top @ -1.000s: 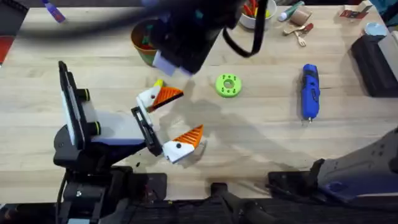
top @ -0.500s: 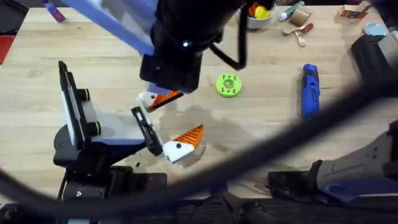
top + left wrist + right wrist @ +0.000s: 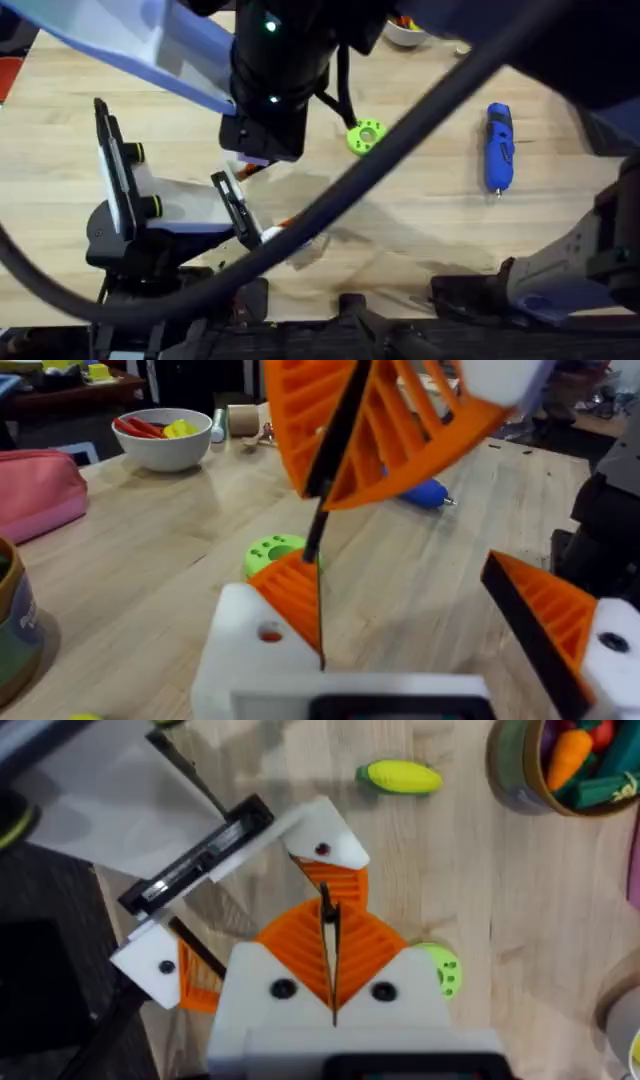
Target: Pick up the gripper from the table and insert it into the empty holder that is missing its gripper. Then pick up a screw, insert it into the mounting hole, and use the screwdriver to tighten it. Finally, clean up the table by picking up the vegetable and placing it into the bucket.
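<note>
The gripper [image 3: 330, 878] is seated in the empty holder [image 3: 330, 832]; a thin black piece [image 3: 326, 920], pinched in the closed right jaws, is best lowered squarely toward the mounting hole [image 3: 322, 849]; the left jaws are spread open.

right arm: reaches across to 11 o'clock, close under overhead camera | right gripper [image 3: 328, 952]: pads pressed together | left gripper [image 3: 255, 205]: low at 7 o'clock, fingers spread

The screwdriver [image 3: 498, 146] is bright blue on the pale wood-grain worktop [image 3: 420, 215], near a lime-green disc [image 3: 366, 137]. The yellow vegetable [image 3: 402, 777] has a green end. The pincer pads [image 3: 300, 955] are ribbed orange in white blocks.
</note>
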`<state>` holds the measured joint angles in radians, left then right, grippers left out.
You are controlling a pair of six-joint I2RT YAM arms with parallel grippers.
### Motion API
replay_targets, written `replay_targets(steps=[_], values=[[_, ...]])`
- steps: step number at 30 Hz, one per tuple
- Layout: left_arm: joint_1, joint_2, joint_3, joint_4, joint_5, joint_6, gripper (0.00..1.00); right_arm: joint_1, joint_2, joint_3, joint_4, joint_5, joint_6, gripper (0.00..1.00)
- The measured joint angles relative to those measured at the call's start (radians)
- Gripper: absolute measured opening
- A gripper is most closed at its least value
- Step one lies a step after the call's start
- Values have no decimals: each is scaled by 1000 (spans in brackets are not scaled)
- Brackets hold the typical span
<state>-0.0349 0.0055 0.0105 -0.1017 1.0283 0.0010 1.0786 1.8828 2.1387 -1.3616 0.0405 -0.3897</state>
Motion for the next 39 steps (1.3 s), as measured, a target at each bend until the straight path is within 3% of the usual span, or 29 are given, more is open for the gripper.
replay_targets(steps=[39], values=[[0,0,0,0,0,0,985,4,37,2,27,22,0,6]])
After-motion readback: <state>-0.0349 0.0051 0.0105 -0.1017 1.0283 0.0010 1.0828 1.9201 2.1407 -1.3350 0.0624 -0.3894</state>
